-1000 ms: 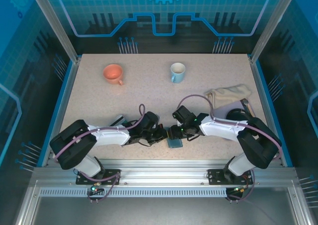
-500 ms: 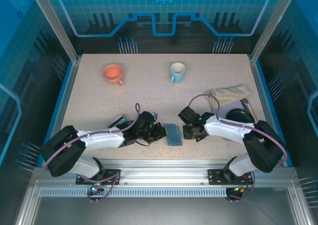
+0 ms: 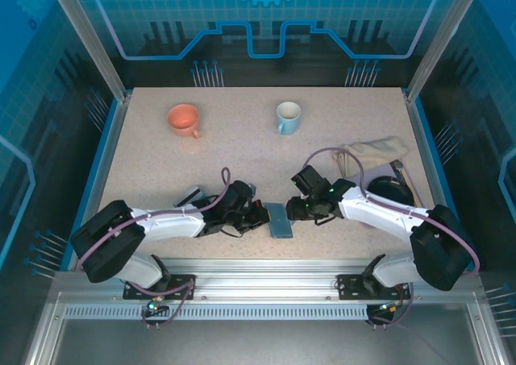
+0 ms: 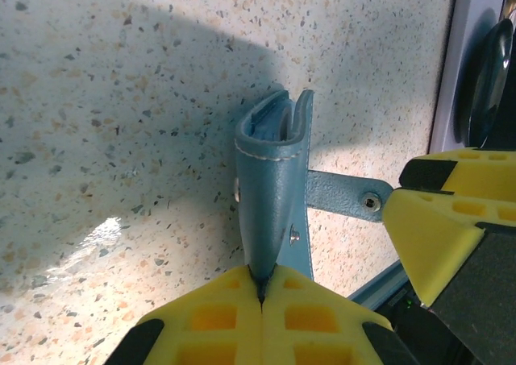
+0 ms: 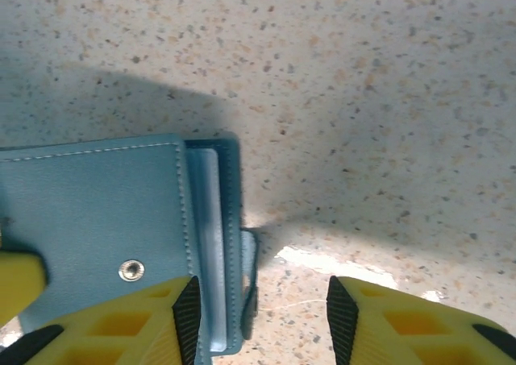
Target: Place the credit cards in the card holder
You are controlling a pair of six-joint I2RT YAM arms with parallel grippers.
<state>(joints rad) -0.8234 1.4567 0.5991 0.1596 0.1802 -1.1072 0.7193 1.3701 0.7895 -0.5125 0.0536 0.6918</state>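
Note:
The teal-blue card holder (image 3: 279, 219) lies near the table's front edge between the two arms. My left gripper (image 4: 262, 280) is shut on one leaf of the card holder (image 4: 270, 180), so the pockets gape. The snap strap (image 4: 343, 196) sticks out to the right. My right gripper (image 5: 262, 309) is open just right of the card holder (image 5: 97, 212); its left finger (image 5: 129, 325) overlaps the cover, and the strap's end lies between the fingers. A small dark thing (image 3: 190, 194) by the left arm may hold the credit cards; I cannot tell.
An orange mug (image 3: 184, 119) and a pale blue mug (image 3: 288, 117) stand at the back. A beige cloth (image 3: 372, 152) and a dark round dish (image 3: 387, 189) lie at the right, by the right arm. The table's front rail (image 3: 266, 262) runs close in front of the holder.
The right gripper drew back to the right off the holder, then came in again to its right edge. The left gripper stayed shut on the holder, which shifted slightly away from the front edge.

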